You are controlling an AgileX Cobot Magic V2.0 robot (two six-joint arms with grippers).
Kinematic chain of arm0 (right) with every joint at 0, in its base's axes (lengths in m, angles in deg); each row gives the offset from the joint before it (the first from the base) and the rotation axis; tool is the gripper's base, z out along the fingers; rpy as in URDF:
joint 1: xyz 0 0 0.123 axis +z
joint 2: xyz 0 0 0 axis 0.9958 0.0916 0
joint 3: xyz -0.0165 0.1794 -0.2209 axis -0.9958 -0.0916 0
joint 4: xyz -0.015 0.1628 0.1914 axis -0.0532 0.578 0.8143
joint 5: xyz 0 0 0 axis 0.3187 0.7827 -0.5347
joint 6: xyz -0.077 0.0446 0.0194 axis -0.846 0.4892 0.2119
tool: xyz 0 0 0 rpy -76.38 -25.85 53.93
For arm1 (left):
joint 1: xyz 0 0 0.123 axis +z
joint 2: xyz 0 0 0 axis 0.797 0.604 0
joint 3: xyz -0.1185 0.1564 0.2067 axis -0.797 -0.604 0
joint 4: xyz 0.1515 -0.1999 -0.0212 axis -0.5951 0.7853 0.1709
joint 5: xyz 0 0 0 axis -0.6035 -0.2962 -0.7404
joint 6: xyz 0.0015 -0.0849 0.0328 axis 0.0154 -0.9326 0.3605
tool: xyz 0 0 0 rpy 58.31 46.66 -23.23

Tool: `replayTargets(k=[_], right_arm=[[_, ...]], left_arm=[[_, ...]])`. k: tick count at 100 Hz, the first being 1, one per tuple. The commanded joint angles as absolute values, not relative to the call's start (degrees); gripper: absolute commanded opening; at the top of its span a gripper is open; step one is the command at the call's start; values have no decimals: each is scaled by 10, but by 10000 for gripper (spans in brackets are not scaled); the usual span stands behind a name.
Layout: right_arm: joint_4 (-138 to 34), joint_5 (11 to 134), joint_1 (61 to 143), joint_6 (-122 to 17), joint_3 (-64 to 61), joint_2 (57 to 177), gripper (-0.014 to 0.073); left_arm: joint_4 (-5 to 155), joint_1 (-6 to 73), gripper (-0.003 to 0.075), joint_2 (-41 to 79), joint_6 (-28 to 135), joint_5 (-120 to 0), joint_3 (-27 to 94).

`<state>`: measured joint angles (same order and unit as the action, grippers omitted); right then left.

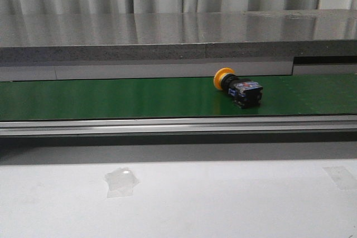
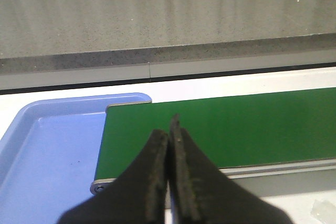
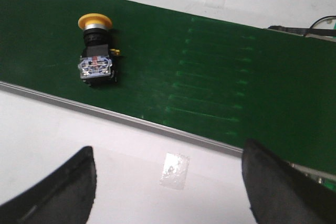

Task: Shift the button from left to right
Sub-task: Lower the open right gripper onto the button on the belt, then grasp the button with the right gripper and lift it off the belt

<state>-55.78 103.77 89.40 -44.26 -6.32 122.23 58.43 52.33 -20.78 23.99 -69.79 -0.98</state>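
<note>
1. Nearest the front camera lies the pale desk (image 1: 223,199), with a scrap of clear tape (image 1: 121,182) stuck to it; beyond it runs a metal rail, then the green belt (image 1: 111,98).
2. On that belt the button (image 1: 237,88) lies on its side, somewhat right of the middle in the front view, its yellow cap pointing left and away and its black body toward the right.
3. Neither arm shows in the front view, and nothing touches the button.
4. Left claw (image 2: 169,129): its two dark fingers are pressed together with nothing between them, hanging over the belt's end beside a blue tray (image 2: 47,150).
5. Right claw (image 3: 168,182): spread wide and empty, over the desk's near edge, with the button (image 3: 95,51) well apart from it on the belt.
6. Judged from this, the button looks already partway toward the right side, but it is free on the belt, not delivered; what seems left is for the right claw to take it and set it down.
</note>
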Motion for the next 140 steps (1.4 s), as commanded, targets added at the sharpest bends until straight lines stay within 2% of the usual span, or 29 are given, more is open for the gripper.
replayTargets(k=[1, 48, 114, 124, 140], right_arm=[[-547, 1018, 892, -474, -19, 1261, 573], [-546, 995, 945, -535, 80, 1443, 573], [-591, 999, 951, -549, 106, 1561, 568], [-591, 1000, 951, -544, 106, 1567, 503], [-591, 1010, 951, -540, 106, 1568, 309]], left_arm=[[594, 520, -20, -204, 240, -652, 6], [594, 520, -20, -204, 240, -652, 6], [594, 520, -20, -204, 240, -652, 6], [594, 520, -20, -204, 240, -652, 6], [594, 520, -20, -204, 240, -652, 6]])
